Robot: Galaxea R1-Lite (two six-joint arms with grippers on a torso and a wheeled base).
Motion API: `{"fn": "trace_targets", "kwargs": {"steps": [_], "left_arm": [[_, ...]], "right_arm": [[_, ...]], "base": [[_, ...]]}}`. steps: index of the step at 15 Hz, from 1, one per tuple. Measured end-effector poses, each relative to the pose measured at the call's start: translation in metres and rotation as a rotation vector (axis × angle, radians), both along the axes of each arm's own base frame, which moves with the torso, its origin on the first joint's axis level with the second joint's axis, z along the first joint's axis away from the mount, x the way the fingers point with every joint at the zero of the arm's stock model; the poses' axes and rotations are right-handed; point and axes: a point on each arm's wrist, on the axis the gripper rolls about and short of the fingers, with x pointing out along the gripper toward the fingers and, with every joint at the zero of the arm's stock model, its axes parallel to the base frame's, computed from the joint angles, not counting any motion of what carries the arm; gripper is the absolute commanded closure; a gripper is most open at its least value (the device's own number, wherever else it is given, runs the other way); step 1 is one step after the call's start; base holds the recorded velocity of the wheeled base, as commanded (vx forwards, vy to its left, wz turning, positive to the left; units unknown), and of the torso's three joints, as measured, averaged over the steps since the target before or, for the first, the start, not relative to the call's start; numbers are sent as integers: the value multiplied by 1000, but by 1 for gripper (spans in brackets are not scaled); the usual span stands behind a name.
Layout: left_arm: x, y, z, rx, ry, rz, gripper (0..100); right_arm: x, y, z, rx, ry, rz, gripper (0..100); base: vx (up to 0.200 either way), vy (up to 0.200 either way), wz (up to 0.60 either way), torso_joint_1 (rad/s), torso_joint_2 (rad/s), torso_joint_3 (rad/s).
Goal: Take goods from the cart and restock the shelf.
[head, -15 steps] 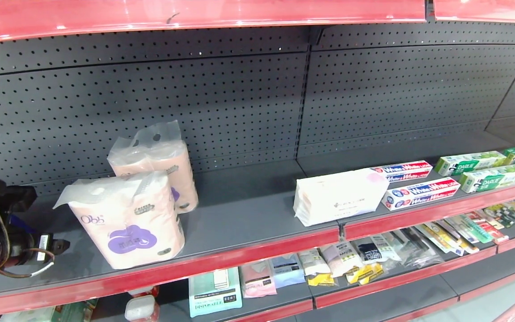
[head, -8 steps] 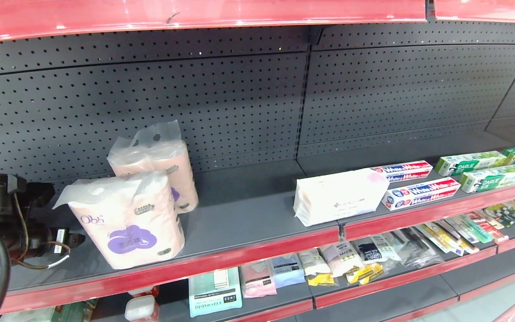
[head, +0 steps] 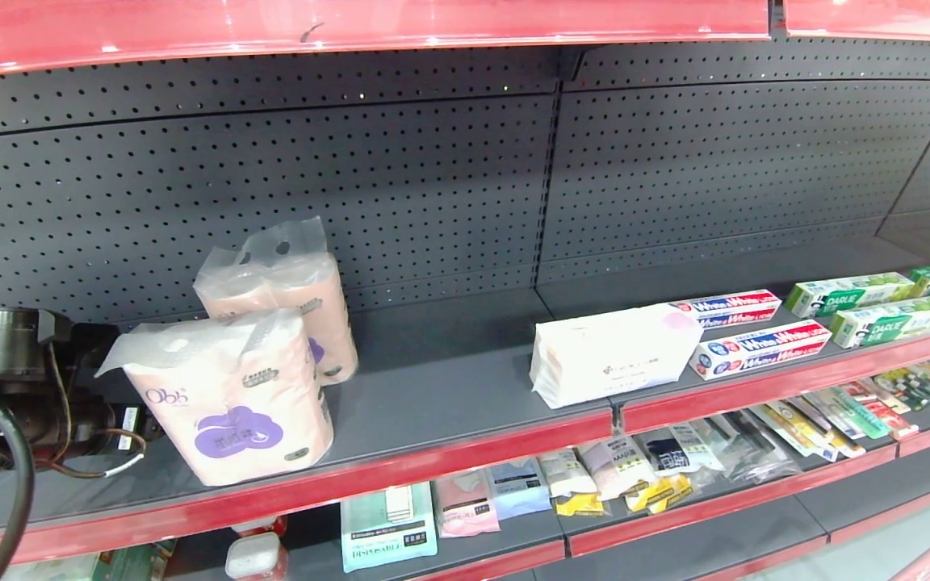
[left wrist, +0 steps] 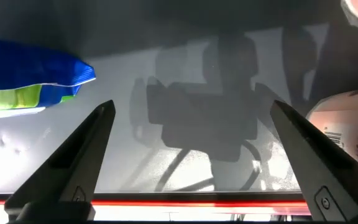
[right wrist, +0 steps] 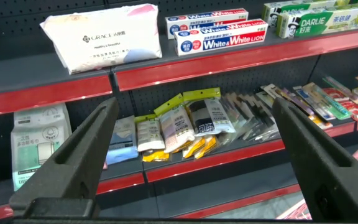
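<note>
The left claw (left wrist: 192, 109) hangs over the grey metal shelf board (head: 449, 379), fingers spread wide with nothing between them. A blue and green packet (left wrist: 30, 78) lies off one finger, and the clear-wrapped pack of pink toilet rolls (head: 231, 395) stands just beside the other. Well to that claw's right lie a white soft tissue pack (head: 610, 351) and red, white and blue toothpaste boxes (head: 760, 349). The right claw (right wrist: 196, 102), likewise wide open and empty, faces them from the front.

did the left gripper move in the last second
Yes. In the head view the left gripper has moved right along the shelf toward the front toilet paper pack; the gap between them has closed.
</note>
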Motion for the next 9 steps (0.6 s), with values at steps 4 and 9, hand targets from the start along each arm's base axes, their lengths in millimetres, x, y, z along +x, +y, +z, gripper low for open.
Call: {"fn": "trace_targets", "kwargs": {"steps": [4,9], "left_arm": [[1,-2,-1,-4,5,-8,0],[5,-9,-2,-5,6,-40,0]], "right_arm": [[0,0,0,0,0,0,0],[0,0,0,0,0,0,0]], "base": [[0,0,0,0,0,0],[0,0,0,0,0,0]]}}
